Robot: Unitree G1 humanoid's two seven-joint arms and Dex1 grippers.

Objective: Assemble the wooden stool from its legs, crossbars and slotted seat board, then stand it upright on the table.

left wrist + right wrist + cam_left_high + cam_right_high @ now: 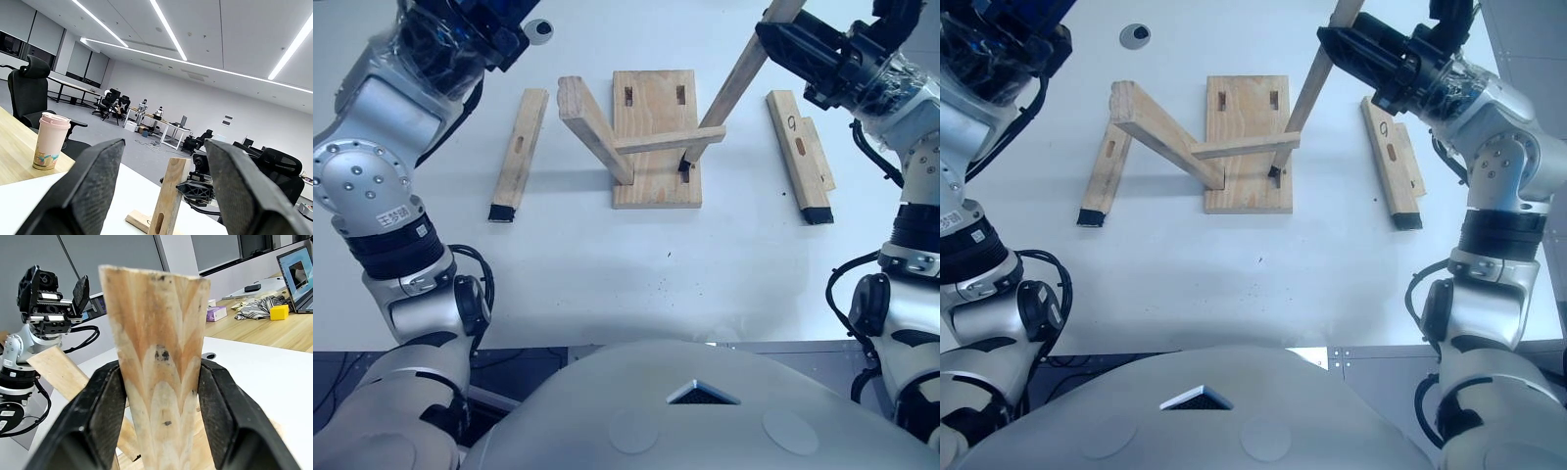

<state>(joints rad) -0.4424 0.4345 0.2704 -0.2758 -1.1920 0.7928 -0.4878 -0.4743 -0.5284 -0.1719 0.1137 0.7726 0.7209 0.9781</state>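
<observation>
Right wrist view: my right tool [159,421] is clamped on a pale wooden leg [156,333] slanting into the slotted pine seat board [654,186] beneath it. A second wooden leg [595,127] and thin crossbar [666,140] are joined; two spare legs [519,152] [798,152] lie unfitted. My left tool [164,186] gapes empty.
</observation>
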